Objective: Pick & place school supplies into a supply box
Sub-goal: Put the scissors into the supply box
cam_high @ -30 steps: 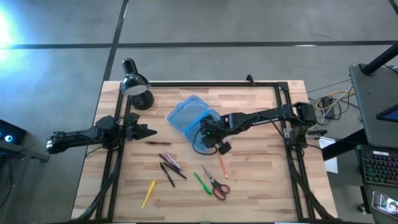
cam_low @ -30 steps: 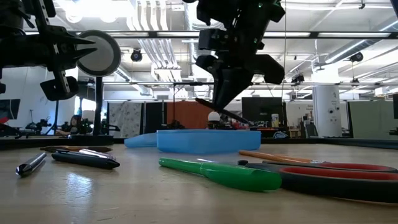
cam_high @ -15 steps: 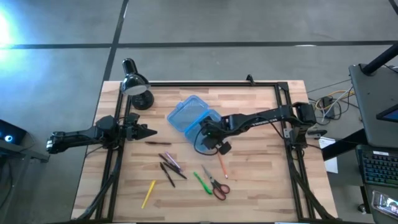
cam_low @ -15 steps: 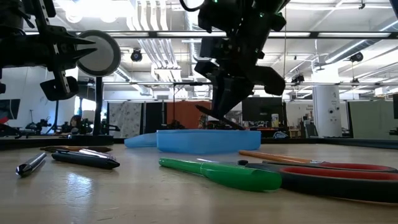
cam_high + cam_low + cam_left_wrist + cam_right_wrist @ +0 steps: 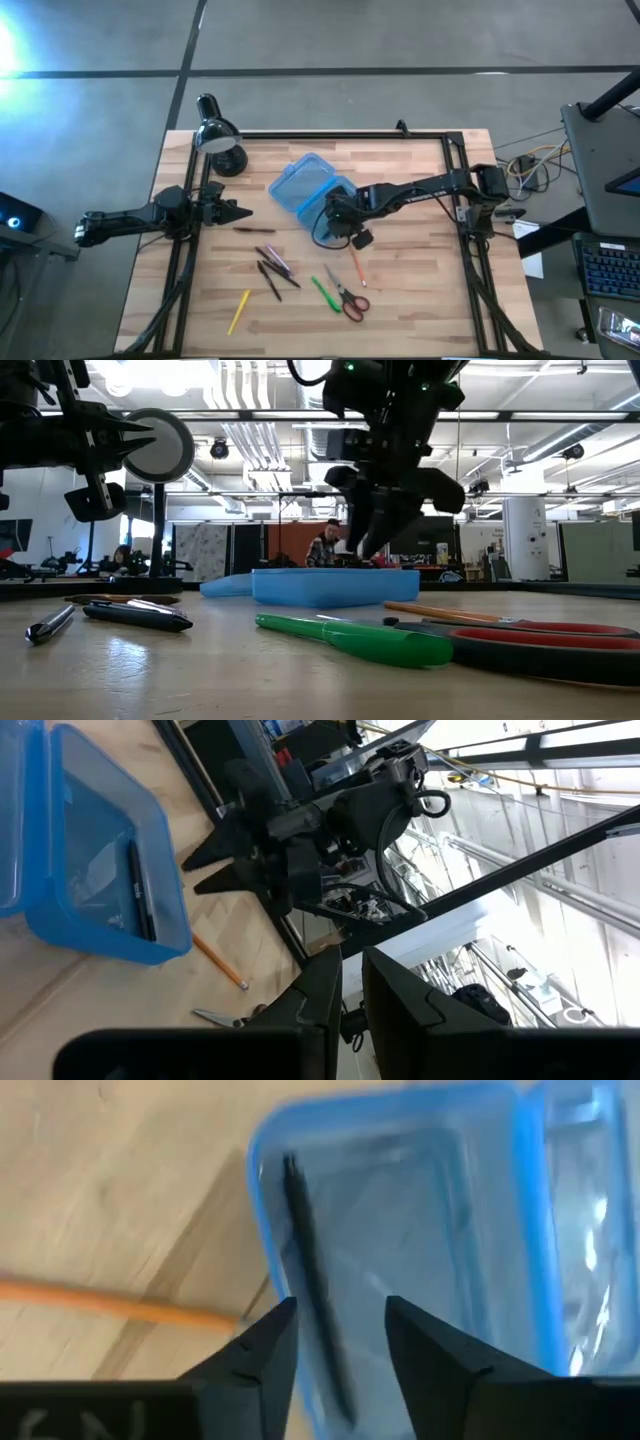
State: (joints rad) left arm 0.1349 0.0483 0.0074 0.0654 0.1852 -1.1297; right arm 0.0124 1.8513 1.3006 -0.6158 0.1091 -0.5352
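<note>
The supply box [image 5: 303, 182], translucent blue, lies open on the table's middle, lid beside tray. A dark pen [image 5: 306, 1285] lies flat in the tray along one wall; it also shows in the left wrist view [image 5: 140, 902]. My right gripper [image 5: 340, 1315] hangs open just above the tray [image 5: 330, 586], pointing steeply down, with nothing between its fingers. My left gripper [image 5: 228, 212] waits level at the table's left edge, shut and holding nothing. The other school supplies lie loose on the near half: green pen [image 5: 323, 292], scissors [image 5: 351, 302], orange pencil [image 5: 356, 268], yellow pencil [image 5: 239, 311], dark pens [image 5: 272, 270].
A black desk lamp [image 5: 220, 142] stands at the far left corner. A black frame rail [image 5: 340, 134] runs round the table's edges. One more dark pen [image 5: 254, 230] lies in front of my left gripper. Bare wood lies to the right of the orange pencil.
My right gripper has opened over the supply box. The dark pen that it held slanting at its fingertips has dropped out and now lies in the tray. My left arm has kept still.
</note>
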